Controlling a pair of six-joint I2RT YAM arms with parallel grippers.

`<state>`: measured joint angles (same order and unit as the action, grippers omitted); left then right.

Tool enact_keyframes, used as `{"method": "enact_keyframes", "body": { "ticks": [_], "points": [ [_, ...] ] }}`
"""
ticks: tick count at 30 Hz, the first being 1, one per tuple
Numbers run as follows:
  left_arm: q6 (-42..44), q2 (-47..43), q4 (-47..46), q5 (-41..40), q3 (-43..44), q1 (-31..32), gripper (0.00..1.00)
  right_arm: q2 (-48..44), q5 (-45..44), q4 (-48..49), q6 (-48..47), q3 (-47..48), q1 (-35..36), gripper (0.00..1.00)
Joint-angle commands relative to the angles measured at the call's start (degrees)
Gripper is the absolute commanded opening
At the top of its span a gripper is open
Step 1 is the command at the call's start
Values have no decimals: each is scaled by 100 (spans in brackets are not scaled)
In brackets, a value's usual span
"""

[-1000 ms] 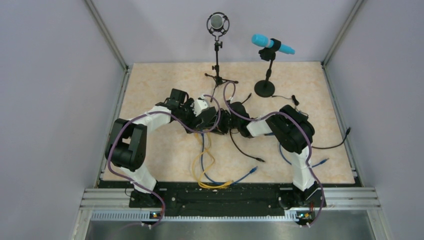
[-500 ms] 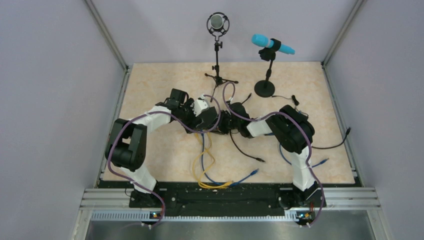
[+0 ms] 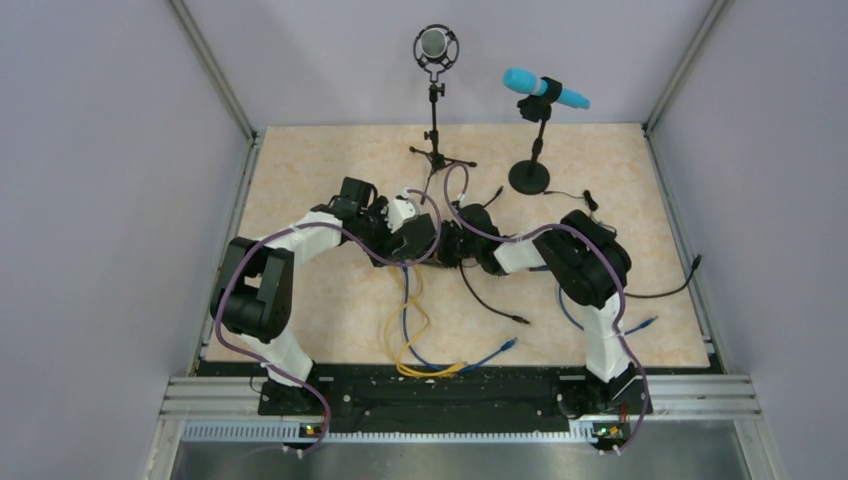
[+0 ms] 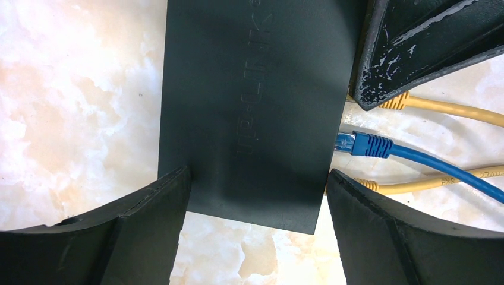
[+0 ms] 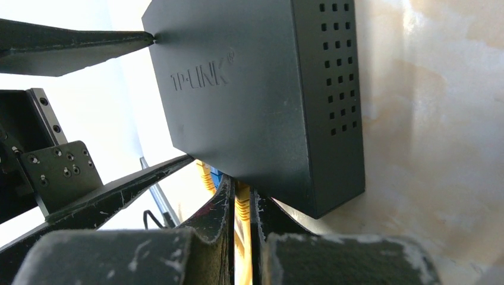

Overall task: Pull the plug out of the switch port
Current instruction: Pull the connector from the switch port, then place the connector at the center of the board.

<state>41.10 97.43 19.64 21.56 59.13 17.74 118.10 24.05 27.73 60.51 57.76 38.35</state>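
Observation:
The switch is a flat black TP-LINK box [image 4: 249, 107], also in the right wrist view [image 5: 255, 101]. Its port edge holds a blue plug [image 4: 364, 144] and two yellow plugs [image 4: 395, 102]. My left gripper [image 4: 258, 178] straddles the box, one finger against each side edge, and holds it. My right gripper [image 5: 241, 196] is shut on a yellow plug [image 5: 242, 209] right at the port edge; one of its fingers [image 4: 416, 47] shows over the upper yellow plug. In the top view the two grippers [image 3: 415, 238] [image 3: 458, 245] meet at mid-table and partly hide the box.
Yellow and blue cables [image 3: 410, 330] trail from the box toward the near edge. A loose black cable [image 3: 490, 300] lies to their right. A tripod microphone stand [image 3: 436, 150] and a round-based stand [image 3: 529, 178] with a blue microphone stand at the back.

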Motion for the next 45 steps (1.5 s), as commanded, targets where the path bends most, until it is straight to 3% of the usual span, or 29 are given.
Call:
{"method": "enact_keyframes", "body": {
  "ticks": [1, 15, 22, 25, 29, 36, 38, 42, 45],
  "points": [
    [-72, 224, 489, 18, -42, 10, 88, -606, 222, -257, -280, -205, 6, 0],
    [-182, 330, 453, -100, -12, -5, 88, -1381, 779, -568, -338, -359, 257, 0],
    [-390, -19, 171, -118, -87, -74, 91, -2784, -2, -1080, -784, -810, 167, 0],
    [-593, -358, -213, -147, -208, -90, 98, -3462, 290, -1139, -1148, -618, 173, 0],
    [-945, -785, -680, -60, -259, -158, 99, -3924, 920, -1064, -1236, -316, 177, 0],
    [-2713, -2027, -2689, -66, -1121, -597, 99, -3908, 1659, 206, -699, -235, 354, 0],
    [-3083, -2352, -3186, -641, -1386, -670, 99, -3768, 1792, 688, -475, -147, 448, 0],
    [-3570, -2920, -3260, -1496, -1639, -1045, 99, -3276, 1482, 834, -137, 50, 578, 0],
    [-3866, -3336, -3130, -2029, -1775, -1374, 99, -2690, 1382, 2325, 702, -149, 764, 0]
  ]
}}
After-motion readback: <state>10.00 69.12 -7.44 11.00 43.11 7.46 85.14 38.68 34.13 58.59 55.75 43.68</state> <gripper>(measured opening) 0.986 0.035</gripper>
